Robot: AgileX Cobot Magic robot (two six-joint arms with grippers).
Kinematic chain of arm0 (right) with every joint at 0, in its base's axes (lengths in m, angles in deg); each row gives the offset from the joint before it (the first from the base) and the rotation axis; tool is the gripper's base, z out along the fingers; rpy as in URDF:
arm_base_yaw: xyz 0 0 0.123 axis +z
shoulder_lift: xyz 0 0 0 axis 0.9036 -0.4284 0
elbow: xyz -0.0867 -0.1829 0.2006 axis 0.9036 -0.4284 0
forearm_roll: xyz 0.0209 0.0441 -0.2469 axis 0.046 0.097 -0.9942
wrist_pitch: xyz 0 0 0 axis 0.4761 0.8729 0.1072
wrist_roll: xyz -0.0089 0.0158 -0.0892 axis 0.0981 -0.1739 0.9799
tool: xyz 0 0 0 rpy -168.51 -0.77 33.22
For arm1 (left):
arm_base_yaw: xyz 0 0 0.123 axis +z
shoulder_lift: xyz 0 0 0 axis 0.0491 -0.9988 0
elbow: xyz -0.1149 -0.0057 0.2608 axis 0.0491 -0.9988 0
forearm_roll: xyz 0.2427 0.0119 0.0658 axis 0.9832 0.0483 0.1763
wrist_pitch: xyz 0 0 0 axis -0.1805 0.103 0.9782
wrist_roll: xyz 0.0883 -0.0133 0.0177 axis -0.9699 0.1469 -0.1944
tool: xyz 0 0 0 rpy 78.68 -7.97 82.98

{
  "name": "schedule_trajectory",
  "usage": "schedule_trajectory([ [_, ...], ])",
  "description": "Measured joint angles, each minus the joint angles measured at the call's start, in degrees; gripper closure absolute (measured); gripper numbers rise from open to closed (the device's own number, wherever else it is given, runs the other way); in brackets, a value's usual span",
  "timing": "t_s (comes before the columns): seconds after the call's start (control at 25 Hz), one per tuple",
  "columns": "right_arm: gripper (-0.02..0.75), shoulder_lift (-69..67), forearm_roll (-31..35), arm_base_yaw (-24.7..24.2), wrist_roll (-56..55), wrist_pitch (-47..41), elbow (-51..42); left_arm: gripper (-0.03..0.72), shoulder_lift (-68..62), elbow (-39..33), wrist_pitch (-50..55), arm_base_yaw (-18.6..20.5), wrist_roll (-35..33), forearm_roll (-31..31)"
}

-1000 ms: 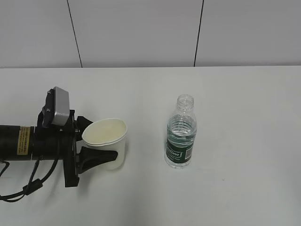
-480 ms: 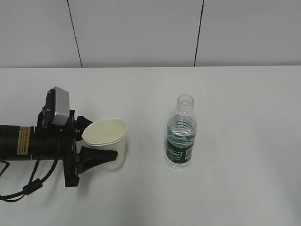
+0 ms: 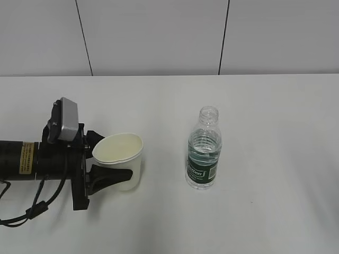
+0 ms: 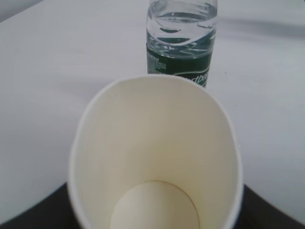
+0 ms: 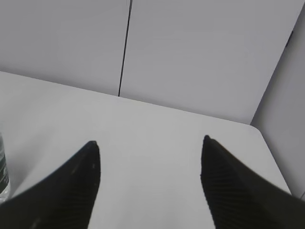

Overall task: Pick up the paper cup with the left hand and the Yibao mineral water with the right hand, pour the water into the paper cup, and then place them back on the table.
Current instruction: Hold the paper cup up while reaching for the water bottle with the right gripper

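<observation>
The white paper cup [image 3: 126, 154] stands at the left of the table [image 3: 265, 211], its rim pressed into an oval. My left gripper [image 3: 119, 162] comes in from the left and is shut on the cup, one black finger [image 3: 108, 177] along its near side. The left wrist view looks down into the cup's [image 4: 157, 157] cream, empty inside. The uncapped Yibao mineral water bottle [image 3: 204, 153] stands upright to the cup's right, apart from it, and shows just beyond the cup [image 4: 181, 47]. My right gripper [image 5: 148, 143] is open over bare table, away from the bottle [image 5: 3, 171].
A pale panelled wall [image 3: 159, 37] with dark vertical seams runs behind the table's far edge. The right arm is outside the exterior view. Black cables [image 3: 32, 211] trail under the left arm.
</observation>
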Motion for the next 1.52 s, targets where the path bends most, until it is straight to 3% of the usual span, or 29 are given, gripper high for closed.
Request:
schedule_trajectory([
  [0.2,0.251,-14.1,-1.1,0.0,-3.0,14.0,0.0,0.246,0.0,0.0,0.0,0.0,0.0,0.0],
  [0.44,0.251,-33.0,-17.4,0.0,-16.6,30.7,0.1,0.246,0.0,0.0,0.0,0.0,0.0,0.0],
  [0.8,0.251,-61.2,-28.2,0.0,-17.9,56.6,1.8,0.246,0.0,0.0,0.0,0.0,0.0,0.0],
  [1.04,0.251,-72.5,-34.5,0.0,-18.0,64.8,4.2,0.246,0.0,0.1,0.0,0.0,0.0,-0.1],
  [1.4,0.249,-86.0,-43.8,0.0,-18.0,70.2,11.3,0.246,0.0,0.1,0.0,0.0,0.0,-0.9],
  [1.52,0.214,-89.3,-44.6,0.0,-18.1,70.6,12.4,0.246,0.0,0.1,0.0,0.0,0.0,-1.0],
])
